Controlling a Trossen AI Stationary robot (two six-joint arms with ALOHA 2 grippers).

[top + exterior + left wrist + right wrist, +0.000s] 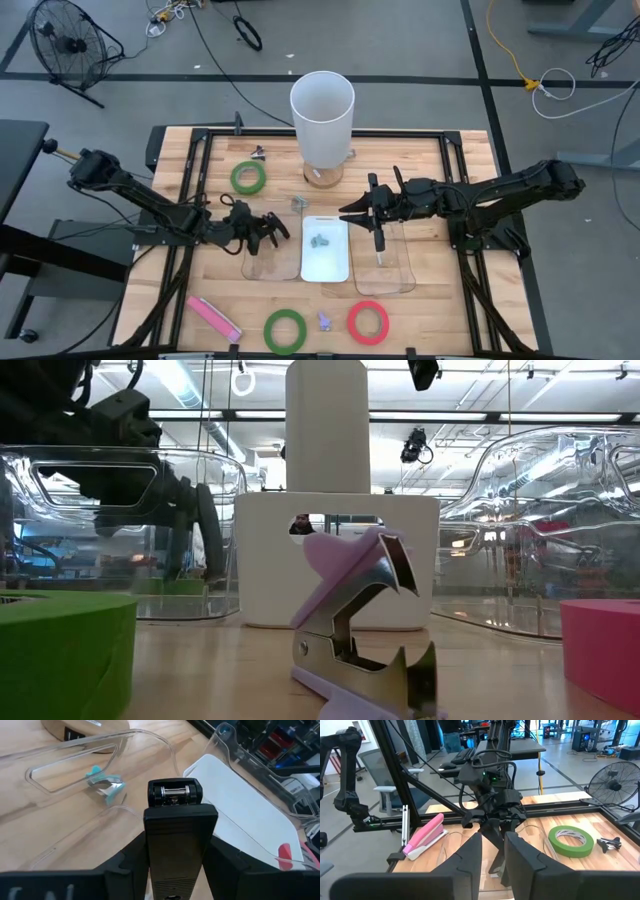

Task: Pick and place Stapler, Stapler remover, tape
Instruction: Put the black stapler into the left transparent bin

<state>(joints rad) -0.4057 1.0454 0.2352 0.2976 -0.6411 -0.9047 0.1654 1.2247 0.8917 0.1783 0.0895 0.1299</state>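
- Left gripper (268, 230): over the far rim of the left clear tray (272, 262), left of the worktop's centre. Jaws pinch a black stapler (180, 825) by its sides, with its metal hinge pin pointing away from the wrist.
- Right gripper (365, 212): over the far end of the right clear tray (400, 275), right of centre. Fingers are nearly together with nothing between them.
- White tray (335, 262): between the two clear trays, with a teal remover (320, 240) lying in it.
- Second small remover (297, 202): on the wood just beyond the white tray.
- Dark remover (259, 152): near the far edge.
- Tall white cylinder (322, 115): far edge, centre.
- Tape: one green ring (248, 178) far-left of centre. A second green ring (285, 331) and a red ring (368, 322) lie along the near edge.
- Purple remover (325, 321): between those two near-edge rings, jaws agape in the low view.
- Pink stapler (212, 318): flat toward the near left corner.
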